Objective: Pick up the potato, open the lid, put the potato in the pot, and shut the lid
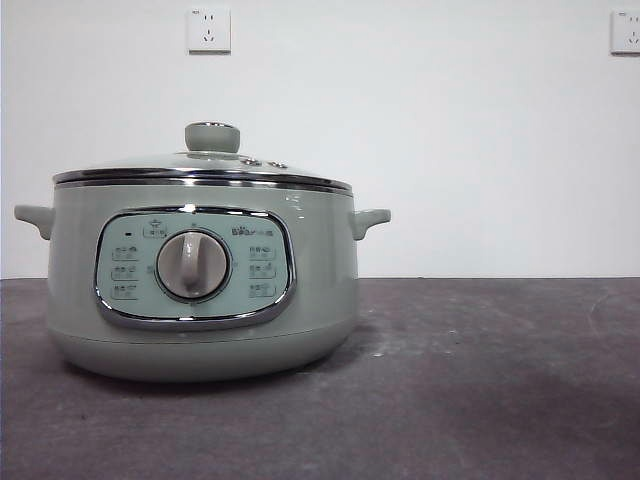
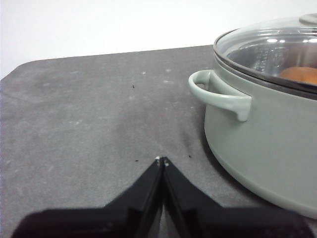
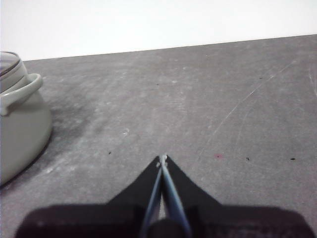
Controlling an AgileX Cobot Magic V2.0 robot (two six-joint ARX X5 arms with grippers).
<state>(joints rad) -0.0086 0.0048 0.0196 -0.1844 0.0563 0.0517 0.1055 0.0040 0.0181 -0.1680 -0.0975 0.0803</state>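
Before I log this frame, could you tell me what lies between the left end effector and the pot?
Only bare dark table: in the left wrist view, nothing sits between the left end effector and the pot.

- Your front view sits low, level with the table [image 1: 480, 400] — close to the pot [image 1: 200, 290], facing its dial and the wall behind.
- Your left wrist view looks down over the left gripper [image 2: 162, 161], near the pot's handle [image 2: 218, 94].
- Your right wrist view looks past the right gripper [image 3: 162, 159], farther from the pot.
- All three share the pot and tabletop.
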